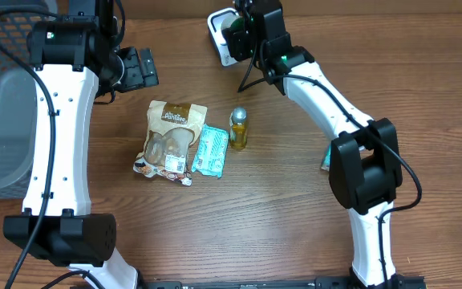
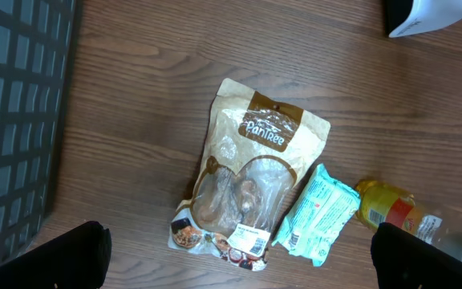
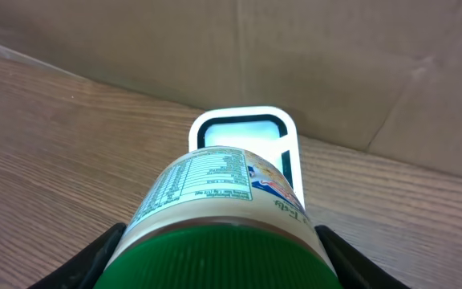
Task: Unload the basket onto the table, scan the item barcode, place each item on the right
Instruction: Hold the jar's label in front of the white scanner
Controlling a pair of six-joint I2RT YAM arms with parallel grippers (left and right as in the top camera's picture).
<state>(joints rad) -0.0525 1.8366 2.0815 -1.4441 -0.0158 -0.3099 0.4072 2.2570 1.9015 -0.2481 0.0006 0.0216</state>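
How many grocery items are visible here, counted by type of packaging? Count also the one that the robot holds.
Brown-and-clear plastic pouch: 1
Teal plastic packet: 1
Small yellow bottle: 1
Green-lidded round jar, held in the right hand: 1
Total: 4
Teal edge beside the right arm: too hidden to count.

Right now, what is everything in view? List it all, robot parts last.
table: one, brown wood, under everything
basket: one, dark grey mesh, far left edge
scanner: one, white, back of table
jar: one, green lid, pale label, held facing the scanner
pouch: one, brown, table centre
packet: one, teal, between pouch and bottle
bottle: one, yellow, standing beside the packet
teal item: one, mostly hidden under the right arm
left gripper: one, black, open, behind the pouch
right gripper: one, black, shut on the jar
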